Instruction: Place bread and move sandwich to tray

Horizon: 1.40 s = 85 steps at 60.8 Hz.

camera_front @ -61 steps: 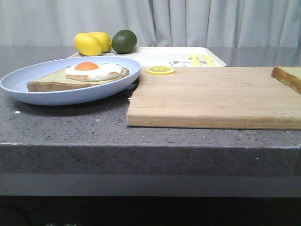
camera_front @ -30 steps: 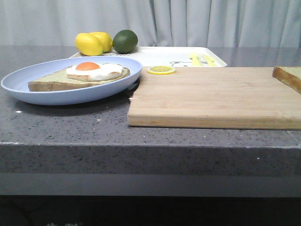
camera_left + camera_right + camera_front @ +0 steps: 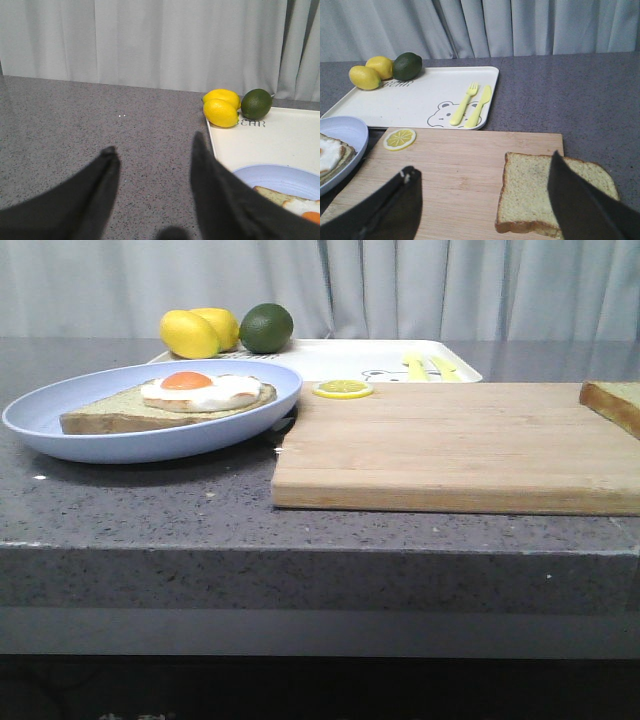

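Observation:
The bread lies flat on the wooden cutting board; in the front view only its corner shows at the right edge. The sandwich, a slice with a fried egg, sits on the light blue plate at the left. The white tray lies behind the board. My right gripper is open and empty above the board, one finger over the bread's edge. My left gripper is open and empty over bare counter beside the plate. Neither gripper shows in the front view.
Two lemons and a lime sit at the tray's far left corner. A yellow fork and knife lie on the tray. A lemon slice rests on the board's back edge. Curtains hang behind.
The front view has shifted a few pixels; nothing on the counter has moved.

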Each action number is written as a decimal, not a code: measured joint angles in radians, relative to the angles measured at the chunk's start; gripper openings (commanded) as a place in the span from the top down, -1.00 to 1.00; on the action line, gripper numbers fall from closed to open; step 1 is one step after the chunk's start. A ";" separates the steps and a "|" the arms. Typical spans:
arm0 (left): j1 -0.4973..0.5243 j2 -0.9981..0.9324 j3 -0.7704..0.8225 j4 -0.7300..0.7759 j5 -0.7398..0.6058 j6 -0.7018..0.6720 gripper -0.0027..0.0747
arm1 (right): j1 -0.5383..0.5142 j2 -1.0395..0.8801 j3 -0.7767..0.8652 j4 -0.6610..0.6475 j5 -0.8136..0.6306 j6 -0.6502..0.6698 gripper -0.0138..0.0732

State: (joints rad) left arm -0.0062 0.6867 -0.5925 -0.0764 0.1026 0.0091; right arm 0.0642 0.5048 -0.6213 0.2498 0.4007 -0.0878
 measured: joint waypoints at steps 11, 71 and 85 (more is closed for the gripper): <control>0.000 0.000 0.000 0.000 0.000 0.000 -0.84 | 0.000 0.002 -0.003 0.000 0.004 0.000 -0.75; 0.000 0.000 0.000 0.000 0.000 0.000 -0.47 | -0.449 1.073 -0.804 0.032 0.705 -0.004 -0.75; 0.000 0.000 0.000 0.000 0.000 0.000 -0.47 | -0.478 1.174 -0.816 0.097 0.777 -0.117 -0.75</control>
State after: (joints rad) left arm -0.0062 0.6867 -0.5925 -0.0764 0.1026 0.0091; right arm -0.4139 1.6786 -1.4369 0.3469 1.1775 -0.2049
